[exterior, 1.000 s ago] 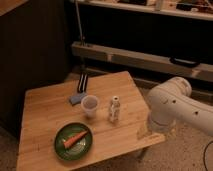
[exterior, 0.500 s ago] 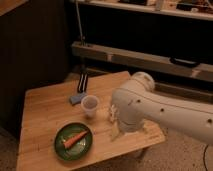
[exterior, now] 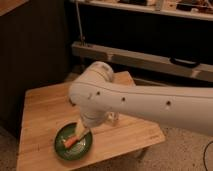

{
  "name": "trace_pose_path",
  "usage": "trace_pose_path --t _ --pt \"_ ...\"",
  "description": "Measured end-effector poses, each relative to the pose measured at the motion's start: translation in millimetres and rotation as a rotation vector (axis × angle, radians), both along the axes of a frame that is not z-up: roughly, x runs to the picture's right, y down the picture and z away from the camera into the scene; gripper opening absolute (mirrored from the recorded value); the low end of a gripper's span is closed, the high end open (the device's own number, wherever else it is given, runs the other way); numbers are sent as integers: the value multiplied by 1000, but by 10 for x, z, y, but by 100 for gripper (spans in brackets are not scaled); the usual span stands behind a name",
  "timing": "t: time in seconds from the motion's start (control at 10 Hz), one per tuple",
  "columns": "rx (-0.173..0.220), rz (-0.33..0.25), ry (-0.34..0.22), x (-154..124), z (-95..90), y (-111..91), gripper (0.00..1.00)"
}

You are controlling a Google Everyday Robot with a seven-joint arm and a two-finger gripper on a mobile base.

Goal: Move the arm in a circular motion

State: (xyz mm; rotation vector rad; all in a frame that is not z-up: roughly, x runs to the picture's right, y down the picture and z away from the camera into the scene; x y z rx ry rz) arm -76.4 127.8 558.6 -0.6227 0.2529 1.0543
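Pale gripper (exterior: 81, 131) hangs over the green plate (exterior: 60, 150) at the wooden table's (exterior: 42, 107) seven o'clock; released or clenched, I cannot tell. The white arm (exterior: 150, 102) reaches in from three o'clock, having swept leftward off the table's right edge, so the circle looks under way

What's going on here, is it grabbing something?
No grab is visible. The arm is just sweeping a circle above the wooden table. Over the last second it swung in from the table's right edge toward the middle. Its end effector now hangs over the green plate and the orange food on it. Whether it touches either is unclear.
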Motion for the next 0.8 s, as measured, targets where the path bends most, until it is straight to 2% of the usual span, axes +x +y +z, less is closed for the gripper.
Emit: trace_pose_path --t 0.2,0.4,0.6,0.8 --pt "56 -18 -90 -342 133 -338 80" --pt "81 -35 -139 -475 436 -721 80" --pt "68 -34 -143 -362 853 -1031 80" --pt "49 -2 -131 -123 1228 -1248 80"
